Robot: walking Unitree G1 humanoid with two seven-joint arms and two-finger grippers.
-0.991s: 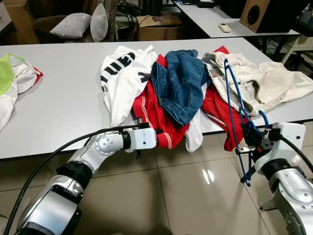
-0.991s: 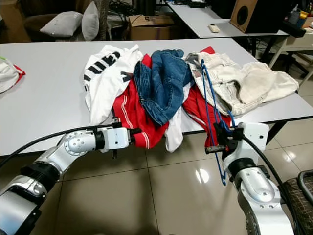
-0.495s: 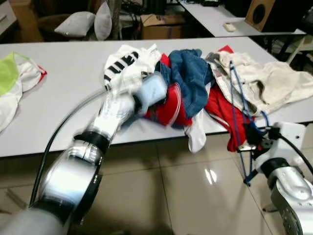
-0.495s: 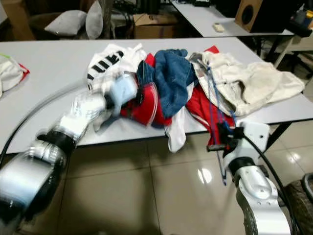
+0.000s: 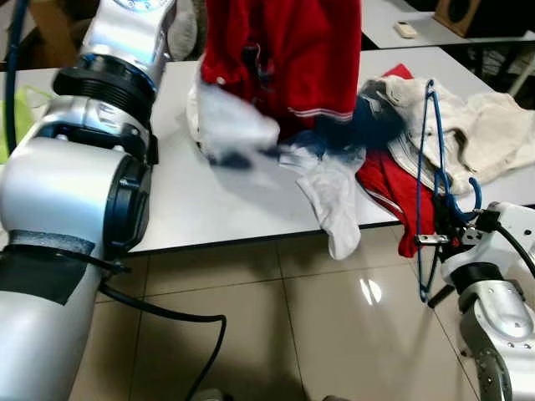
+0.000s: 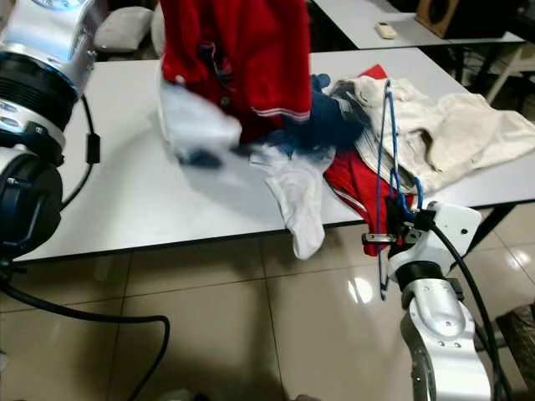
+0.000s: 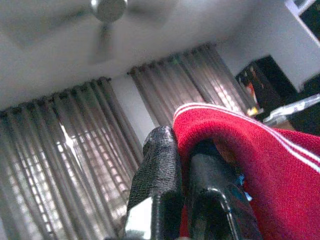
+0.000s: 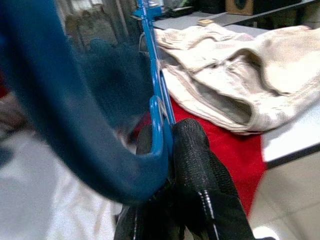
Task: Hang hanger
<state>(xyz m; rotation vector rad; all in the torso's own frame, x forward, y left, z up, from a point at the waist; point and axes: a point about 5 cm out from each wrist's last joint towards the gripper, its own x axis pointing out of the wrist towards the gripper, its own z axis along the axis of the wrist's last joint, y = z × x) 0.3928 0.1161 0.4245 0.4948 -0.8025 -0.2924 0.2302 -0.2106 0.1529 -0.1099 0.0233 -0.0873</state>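
Progress: the garment is lifted and the hanger is in hand, but no garment is on the hanger and nothing is hung yet; threading the hanger into the garment and hanging it appear to remain. Left arm (image 5: 92,159): raised high, upper arm and shoulder close to the head camera; the left gripper (image 7: 182,187) has its fingers (image 7: 157,170) clamped on a fold of the red shirt (image 5: 288,50), wrist camera aimed up at ceiling and curtains (image 7: 75,165). The red shirt hangs above the table (image 5: 184,200), blurred with motion; below it a white garment (image 5: 334,200) droops over the table edge, and a dark blue garment (image 5: 368,125) lies just beside. Further right, more red cloth (image 5: 393,180) and cream trousers (image 5: 476,134) lie on the table. Right arm (image 5: 493,309): low, forearm bent upward in front of the table edge; the right gripper (image 8: 172,145) is closed on the blue hanger (image 5: 435,159) near its hook; the hanger stands roughly upright, its frame rising in front of the cream trousers, its lower end below table level.
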